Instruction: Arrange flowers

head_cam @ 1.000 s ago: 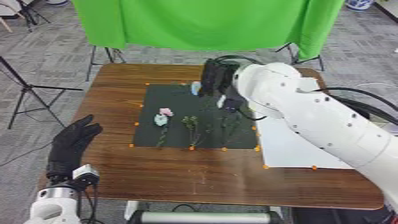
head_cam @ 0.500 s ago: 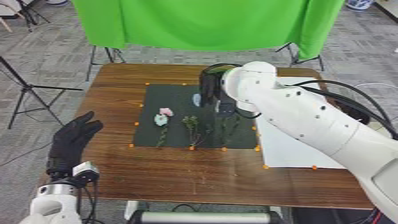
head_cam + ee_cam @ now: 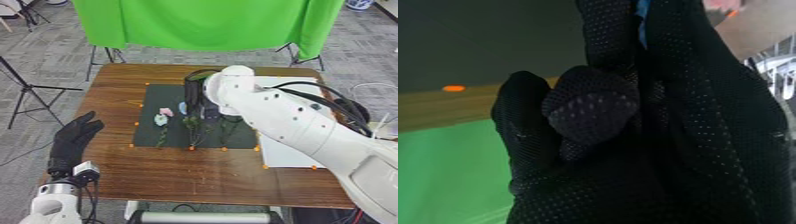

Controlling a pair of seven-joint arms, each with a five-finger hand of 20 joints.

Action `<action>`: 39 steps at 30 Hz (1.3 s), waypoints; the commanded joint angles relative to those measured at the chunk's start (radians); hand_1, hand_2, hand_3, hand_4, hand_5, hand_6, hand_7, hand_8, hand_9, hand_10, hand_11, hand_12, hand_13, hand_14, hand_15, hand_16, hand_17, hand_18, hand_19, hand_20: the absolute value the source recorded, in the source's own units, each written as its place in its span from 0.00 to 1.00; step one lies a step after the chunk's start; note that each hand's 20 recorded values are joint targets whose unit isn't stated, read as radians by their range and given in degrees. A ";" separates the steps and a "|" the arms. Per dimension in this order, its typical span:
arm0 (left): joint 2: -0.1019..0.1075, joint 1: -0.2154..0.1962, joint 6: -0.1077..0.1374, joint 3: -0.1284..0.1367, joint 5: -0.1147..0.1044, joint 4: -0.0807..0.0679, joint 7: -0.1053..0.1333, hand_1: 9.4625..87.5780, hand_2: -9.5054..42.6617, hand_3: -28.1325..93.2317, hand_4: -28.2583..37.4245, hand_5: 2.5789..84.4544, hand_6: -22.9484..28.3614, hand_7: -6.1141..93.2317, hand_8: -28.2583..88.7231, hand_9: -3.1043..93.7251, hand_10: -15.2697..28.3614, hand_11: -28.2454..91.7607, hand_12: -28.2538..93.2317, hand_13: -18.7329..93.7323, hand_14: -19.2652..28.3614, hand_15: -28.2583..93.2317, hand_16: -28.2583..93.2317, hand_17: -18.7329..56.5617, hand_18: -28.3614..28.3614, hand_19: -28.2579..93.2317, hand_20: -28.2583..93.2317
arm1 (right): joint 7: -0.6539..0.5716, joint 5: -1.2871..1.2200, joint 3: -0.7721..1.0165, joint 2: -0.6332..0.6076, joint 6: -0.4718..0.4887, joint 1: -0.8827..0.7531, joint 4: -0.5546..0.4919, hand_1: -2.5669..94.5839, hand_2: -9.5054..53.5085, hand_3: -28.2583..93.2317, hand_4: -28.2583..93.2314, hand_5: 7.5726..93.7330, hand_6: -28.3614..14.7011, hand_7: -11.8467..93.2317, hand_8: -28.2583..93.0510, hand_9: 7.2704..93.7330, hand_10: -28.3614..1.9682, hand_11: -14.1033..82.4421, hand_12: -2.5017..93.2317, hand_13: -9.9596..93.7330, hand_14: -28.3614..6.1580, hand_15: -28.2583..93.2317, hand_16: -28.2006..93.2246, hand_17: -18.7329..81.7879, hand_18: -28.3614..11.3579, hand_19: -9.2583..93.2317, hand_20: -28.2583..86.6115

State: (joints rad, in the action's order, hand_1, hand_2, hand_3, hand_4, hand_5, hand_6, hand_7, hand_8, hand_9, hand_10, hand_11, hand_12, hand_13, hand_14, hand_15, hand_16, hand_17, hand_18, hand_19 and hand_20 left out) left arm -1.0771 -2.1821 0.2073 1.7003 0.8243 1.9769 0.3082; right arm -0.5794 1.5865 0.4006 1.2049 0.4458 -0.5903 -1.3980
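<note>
Holds the right hand (image 3: 194,90) over the far half of the dark mat (image 3: 149,96), clenched round a blue flower (image 3: 183,108), with the bloom just beside the fingers on the left. In the right wrist view, bends the thumb (image 3: 592,117) in over the palm, with a strip of blue between two upright fingers. Has the left hand (image 3: 69,145) released and loosely spread over the left edge of the brown wooden table (image 3: 178,175). On the mat, has a pink flower (image 3: 166,111) just beyond a pale blue flower (image 3: 161,120), with a leafy green sprig (image 3: 191,122) to the right and more greenery (image 3: 231,127) farther right. Has orange markers (image 3: 192,148) round the mat, a white sheet (image 3: 284,157) on the right, and a green cloth (image 3: 204,25) beyond the table.
</note>
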 commanded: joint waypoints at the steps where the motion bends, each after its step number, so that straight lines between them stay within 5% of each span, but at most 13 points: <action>1: -0.005 -0.008 -0.012 0.001 -0.006 -0.002 -0.013 0.17 0.05 0.84 0.04 0.59 0.44 0.24 0.17 0.56 0.64 0.41 0.35 0.52 0.73 0.40 0.24 0.33 0.71 0.31 0.38 | -0.010 0.022 -0.009 0.011 0.032 -0.008 0.003 0.60 0.00 0.77 0.08 0.83 0.69 0.32 0.30 0.94 0.56 0.27 0.37 0.98 0.76 0.75 0.48 0.82 0.35 1.00 0.75; 22: 0.004 -0.012 -0.022 -0.007 -0.006 -0.003 -0.016 0.17 0.04 0.84 0.05 0.58 0.45 0.23 0.17 0.56 0.63 0.41 0.35 0.52 0.74 0.40 0.24 0.32 0.72 0.31 0.38 | -0.041 -0.038 0.024 -0.001 0.135 0.017 0.014 0.51 0.00 0.76 0.12 0.70 0.65 0.30 0.28 0.79 0.50 0.33 0.24 0.95 0.73 0.75 0.47 0.80 0.33 1.00 0.75; 31: 0.003 -0.018 -0.021 -0.006 -0.003 0.000 -0.021 0.17 0.03 0.84 0.05 0.58 0.45 0.24 0.17 0.56 0.63 0.41 0.35 0.52 0.74 0.40 0.24 0.32 0.72 0.31 0.38 | -0.059 -0.064 0.075 -0.034 0.223 0.062 0.008 0.44 0.00 0.81 0.11 0.64 0.65 0.28 0.16 0.72 0.48 0.30 0.23 0.94 0.73 0.75 0.47 0.79 0.33 1.00 0.75; 39: -0.004 -0.030 -0.018 -0.001 -0.002 0.008 -0.021 0.17 0.02 0.84 0.05 0.58 0.45 0.23 0.17 0.56 0.63 0.41 0.35 0.51 0.74 0.40 0.24 0.32 0.72 0.31 0.38 | -0.004 -0.015 0.170 -0.217 0.182 0.039 -0.174 0.42 0.00 0.80 0.12 0.61 0.64 0.27 0.16 0.69 0.45 0.29 0.23 0.94 0.73 0.75 0.47 0.78 0.33 1.00 0.74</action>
State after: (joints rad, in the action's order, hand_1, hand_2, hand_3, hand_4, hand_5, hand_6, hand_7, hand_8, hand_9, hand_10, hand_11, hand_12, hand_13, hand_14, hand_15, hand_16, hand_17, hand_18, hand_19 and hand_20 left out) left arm -1.0742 -2.1892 0.1955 1.6980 0.8237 1.9774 0.2945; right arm -0.6247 1.5128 0.4791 1.1588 0.6880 -0.5598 -1.4236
